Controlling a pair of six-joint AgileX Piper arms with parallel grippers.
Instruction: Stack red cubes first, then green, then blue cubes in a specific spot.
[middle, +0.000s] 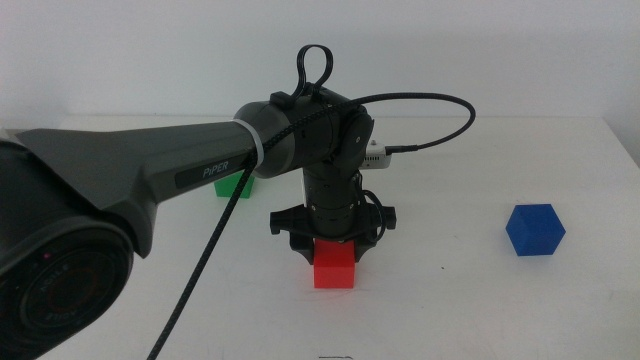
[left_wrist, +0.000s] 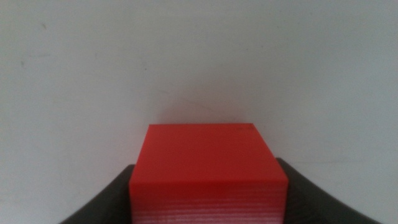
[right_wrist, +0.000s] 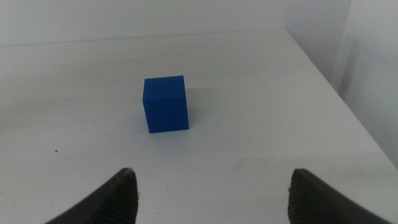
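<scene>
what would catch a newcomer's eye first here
The big dark left arm sweeps in over the table's middle, its left gripper closed around the red cube. The blue cube sits alone to the right, the right gripper open before it. The green cube peeks out behind the arm.

the middle view looks forward and down over the white counter (middle: 480, 300) from above its near edge, taking in the red cube (middle: 334, 264), green cube (middle: 236, 184) and blue cube (middle: 534, 230). the left wrist camera sits very close above the red cube (left_wrist: 208, 171), shared with the middle view. the right wrist camera faces the blue cube (right_wrist: 165, 104) from farther back, low over the counter
</scene>
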